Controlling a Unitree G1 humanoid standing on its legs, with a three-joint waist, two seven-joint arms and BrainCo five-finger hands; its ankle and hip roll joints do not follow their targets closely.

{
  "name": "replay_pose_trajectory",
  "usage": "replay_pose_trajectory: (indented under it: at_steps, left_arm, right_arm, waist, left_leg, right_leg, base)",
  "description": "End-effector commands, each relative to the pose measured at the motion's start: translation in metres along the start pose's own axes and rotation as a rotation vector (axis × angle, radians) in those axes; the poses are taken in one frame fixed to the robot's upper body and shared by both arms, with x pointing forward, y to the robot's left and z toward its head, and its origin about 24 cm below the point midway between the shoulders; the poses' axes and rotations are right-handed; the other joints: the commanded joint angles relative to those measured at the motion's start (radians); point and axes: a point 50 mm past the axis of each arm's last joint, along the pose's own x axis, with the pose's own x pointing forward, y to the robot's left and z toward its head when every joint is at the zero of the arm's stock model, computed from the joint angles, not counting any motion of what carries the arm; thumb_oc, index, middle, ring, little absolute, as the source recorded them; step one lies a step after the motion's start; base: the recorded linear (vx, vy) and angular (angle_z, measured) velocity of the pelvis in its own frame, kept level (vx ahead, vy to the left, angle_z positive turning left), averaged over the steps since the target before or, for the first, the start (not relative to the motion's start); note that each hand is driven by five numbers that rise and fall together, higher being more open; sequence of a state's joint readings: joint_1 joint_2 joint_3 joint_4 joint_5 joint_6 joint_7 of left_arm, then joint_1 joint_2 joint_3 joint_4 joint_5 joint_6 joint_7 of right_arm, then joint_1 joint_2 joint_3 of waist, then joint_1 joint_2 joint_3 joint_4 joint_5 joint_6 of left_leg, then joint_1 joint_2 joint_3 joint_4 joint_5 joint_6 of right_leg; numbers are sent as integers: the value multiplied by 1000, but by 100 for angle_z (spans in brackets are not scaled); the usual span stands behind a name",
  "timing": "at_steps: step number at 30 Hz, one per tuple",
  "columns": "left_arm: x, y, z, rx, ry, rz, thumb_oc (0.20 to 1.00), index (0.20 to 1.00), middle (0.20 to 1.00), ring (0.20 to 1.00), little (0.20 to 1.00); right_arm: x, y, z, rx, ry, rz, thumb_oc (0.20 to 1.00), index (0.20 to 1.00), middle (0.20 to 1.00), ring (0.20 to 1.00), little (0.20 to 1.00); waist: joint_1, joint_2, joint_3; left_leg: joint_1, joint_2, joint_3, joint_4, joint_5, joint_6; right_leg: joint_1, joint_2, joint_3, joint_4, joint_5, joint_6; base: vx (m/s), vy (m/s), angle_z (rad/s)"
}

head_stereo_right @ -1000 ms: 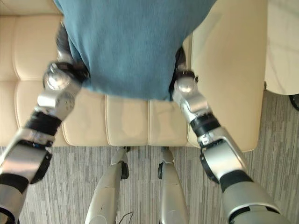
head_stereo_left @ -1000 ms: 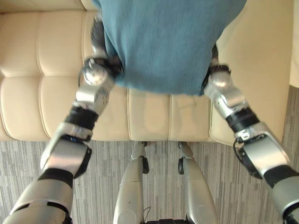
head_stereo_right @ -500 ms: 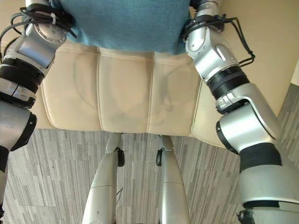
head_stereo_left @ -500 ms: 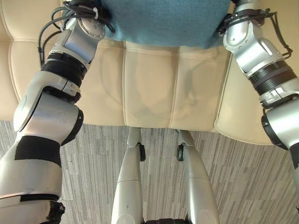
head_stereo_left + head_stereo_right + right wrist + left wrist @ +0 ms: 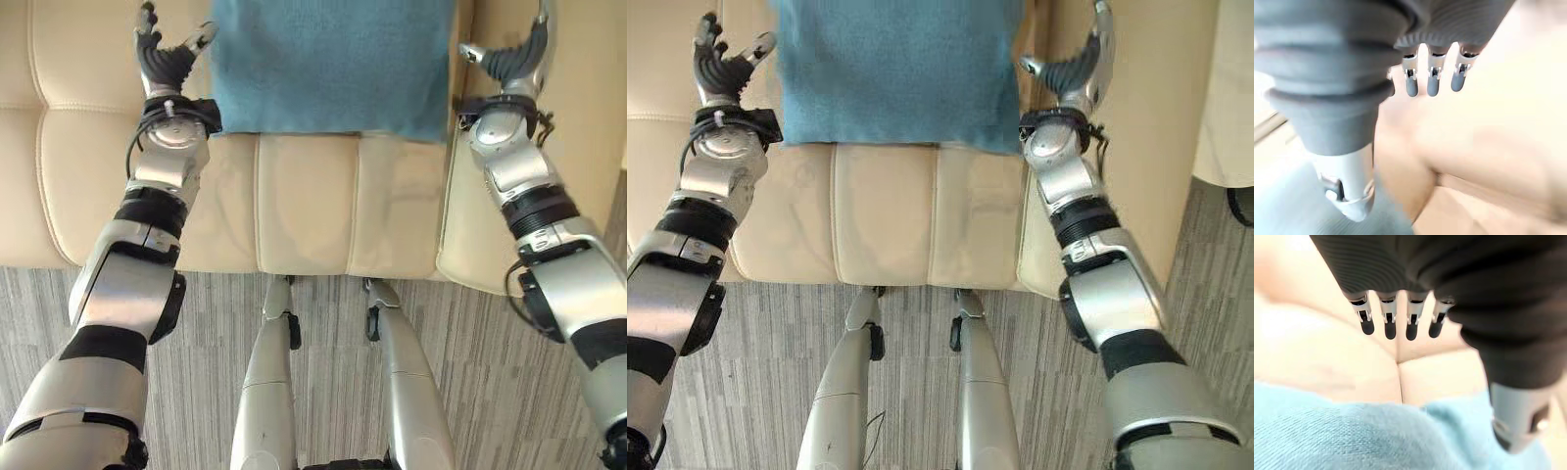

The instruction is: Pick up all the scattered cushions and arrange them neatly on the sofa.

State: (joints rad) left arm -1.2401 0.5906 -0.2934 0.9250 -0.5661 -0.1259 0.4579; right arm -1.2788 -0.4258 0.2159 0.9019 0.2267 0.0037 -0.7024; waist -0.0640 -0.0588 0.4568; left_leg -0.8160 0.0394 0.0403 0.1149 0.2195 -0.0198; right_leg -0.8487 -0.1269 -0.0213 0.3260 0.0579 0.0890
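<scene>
A blue cushion lies on the cream sofa, toward the back of the seat and close to the sofa's right armrest. Its front edge runs straight across the seat, well back from the sofa's front edge, so a broad band of bare seat panels lies open in front of it.

The left hand hangs over the seat just beside the cushion's left edge, fingers spread and relaxed, holding nothing. In the left wrist view its fingers point straight out over the cream upholstery, with the blue fabric below them and apart from the tips.

The right hand is raised just beside the cushion's right edge, over the armrest, with fingers extended and the thumb out, also empty. The right wrist view shows its fingers straight, above cream leather.

To the left of the cushion the seat stretches on bare toward the sofa's left end. On the right the armrest stands close, leaving only a narrow gap by that edge of the cushion. Grey striped floor runs in front of the sofa.
</scene>
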Motion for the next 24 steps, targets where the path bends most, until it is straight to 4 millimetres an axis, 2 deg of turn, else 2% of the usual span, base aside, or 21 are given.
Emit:
replay_pose_trajectory:
  at_steps: [1, 4, 8, 9, 10, 11, 14, 16, 17, 18, 19, 20, 21, 22, 24]
  left_arm:
    - [-3, 15, -4, -134, -44, 14, 1000, 1000, 1000, 1000, 1000]
    - [-16, 40, -32, -116, -5, 47, 1000, 1000, 1000, 1000, 1000]
    - [-53, 77, -94, -38, 148, 74, 1000, 1000, 1000, 1000, 1000]
    - [-55, 78, -95, -36, 152, 75, 1000, 1000, 1000, 1000, 1000]
    - [-66, 86, -108, 1, 183, 68, 1000, 1000, 1000, 1000, 1000]
    - [-93, 99, -133, 96, 255, 30, 1000, 1000, 1000, 1000, 1000]
    - [-138, 115, -170, 193, 396, -29, 1000, 1000, 1000, 1000, 1000]
    - [-174, 120, -195, 219, 513, -76, 1000, 1000, 1000, 1000, 1000]
    - [-201, 128, -211, 222, 611, -89, 1000, 1000, 1000, 1000, 1000]
    - [-201, 128, -211, 222, 611, -89, 1000, 1000, 1000, 1000, 1000]
    - [-213, 132, -217, 213, 656, -88, 1000, 1000, 1000, 1000, 1000]
    - [-233, 136, -228, 211, 732, -93, 1000, 1000, 1000, 1000, 1000]
    - [-234, 137, -228, 211, 733, -93, 1000, 1000, 1000, 1000, 1000]
    - [-258, 143, -236, 219, 806, -100, 1000, 1000, 1000, 1000, 1000]
    - [-272, 145, -242, 227, 859, -104, 1000, 1000, 1000, 1000, 1000]
  right_arm:
    - [-7, -9, -22, 168, 49, -4, 1000, 1000, 1000, 1000, 1000]
    - [-18, -23, -54, 206, 112, -11, 1000, 1000, 1000, 1000, 1000]
    - [-57, -43, -116, 230, 257, 29, 1000, 1000, 1000, 1000, 1000]
    - [-58, -43, -118, 227, 261, 32, 1000, 1000, 1000, 1000, 1000]
    - [-70, -47, -133, 235, 306, 44, 1000, 1000, 1000, 1000, 1000]
    - [-104, -53, -166, 218, 416, 128, 1000, 1000, 1000, 1000, 1000]
    - [-155, -61, -204, 151, 567, 273, 1000, 1000, 1000, 1000, 1000]
    - [-183, -68, -221, 110, 645, 355, 1000, 1000, 1000, 1000, 1000]
    - [-200, -79, -231, 59, 692, 410, 1000, 1000, 1000, 1000, 1000]
    - [-200, -79, -231, 59, 692, 411, 1000, 1000, 1000, 1000, 1000]
    - [-206, -86, -235, 39, 712, 429, 1000, 1000, 1000, 1000, 1000]
    - [-218, -95, -242, 31, 747, 435, 1000, 1000, 1000, 1000, 1000]
    - [-218, -95, -242, 30, 748, 435, 1000, 1000, 1000, 1000, 1000]
    - [-235, -109, -250, -6, 792, 446, 1000, 1000, 1000, 1000, 1000]
    - [-243, -114, -253, -9, 817, 447, 1000, 1000, 1000, 1000, 1000]
  waist:
    - [23, -1, -67]
    - [22, 4, -79]
    - [20, 6, -110]
    - [19, 6, -111]
    - [20, 7, -118]
    - [22, 7, -139]
    - [24, 6, -175]
    - [26, 4, -198]
    - [25, 4, -219]
    - [24, 4, -221]
    - [23, 4, -231]
    - [16, 6, -258]
    - [17, 6, -256]
    - [10, 10, -290]
    - [11, 10, -311]
  left_leg:
    - [51, -15, -18, 46, -179, -35]
    - [96, -12, -11, 38, -183, -35]
    - [200, -6, 2, 1, -186, -35]
    - [206, -6, 3, -2, -185, -35]
    - [231, -5, 5, -9, -186, -35]
    - [301, -2, 10, -38, -183, -35]
    - [400, -2, 21, -75, -181, -33]
    - [462, 0, 26, -95, -182, -31]
    - [517, 4, 30, -111, -183, -30]
    - [515, 3, 30, -112, -180, -30]
    - [539, 4, 30, -116, -184, -29]
    - [579, 8, 37, -130, -184, -29]
    - [584, 8, 38, -132, -184, -29]
    - [637, 11, 46, -146, -192, -25]
    - [677, 13, 51, -157, -200, -23]
  right_leg:
    - [148, 6, -11, -162, -61, 42]
    - [191, 1, -15, -172, -56, 41]
    - [286, -5, -22, -198, -48, 41]
    - [291, -6, -22, -200, -47, 41]
    - [314, -7, -24, -206, -46, 41]
    - [380, -10, -31, -226, -43, 43]
    - [478, -17, -40, -266, -34, 53]
    - [540, -22, -44, -289, -28, 59]
    - [588, -22, -50, -300, -26, 64]
    - [586, -22, -50, -303, -23, 64]
    - [610, -23, -52, -305, -28, 66]
    - [645, -22, -56, -316, -29, 69]
    - [648, -21, -56, -317, -29, 69]
    - [690, -19, -58, -326, -36, 70]
    - [721, -19, -55, -337, -40, 72]
  base:
    - [2, 50, -11]
    - [12, 46, -6]
    - [51, 44, -10]
    - [43, 46, 0]
    - [95, 63, 0]
    - [133, 88, 1]
    - [138, 62, -1]
    - [138, 80, -4]
    - [85, 70, -8]
    - [63, 74, -8]
    - [40, 80, -6]
    - [46, 79, -3]
    - [43, 132, -1]
    - [26, 95, -5]
    - [16, 91, -10]
